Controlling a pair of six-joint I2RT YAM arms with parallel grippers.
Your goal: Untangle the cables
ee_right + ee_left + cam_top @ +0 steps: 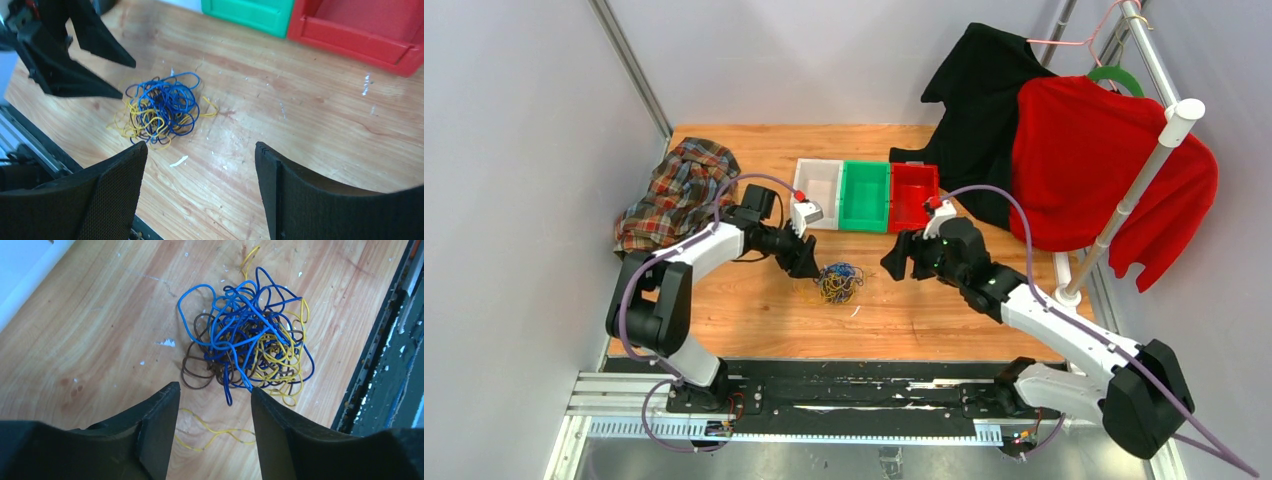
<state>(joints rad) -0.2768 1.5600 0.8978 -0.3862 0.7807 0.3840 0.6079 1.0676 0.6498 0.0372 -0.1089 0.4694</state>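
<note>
The cables [839, 282] lie as one fist-sized tangle of blue, yellow and dark brown loops on the wooden table. They fill the middle of the left wrist view [247, 335], and show upper left in the right wrist view [160, 110]. My left gripper [804, 262] is open and empty just left of the tangle; a loose yellow strand [215, 432] lies on the table between its jaws. My right gripper [902, 262] is open and empty, a short way right of the tangle, above bare wood [200, 150].
White [817, 192], green [865, 195] and red [912, 195] bins stand in a row behind the tangle. A plaid cloth [674, 195] lies at the back left. Black and red garments [1084, 150] hang on a rack at the right. A black rail [824, 395] runs along the near edge.
</note>
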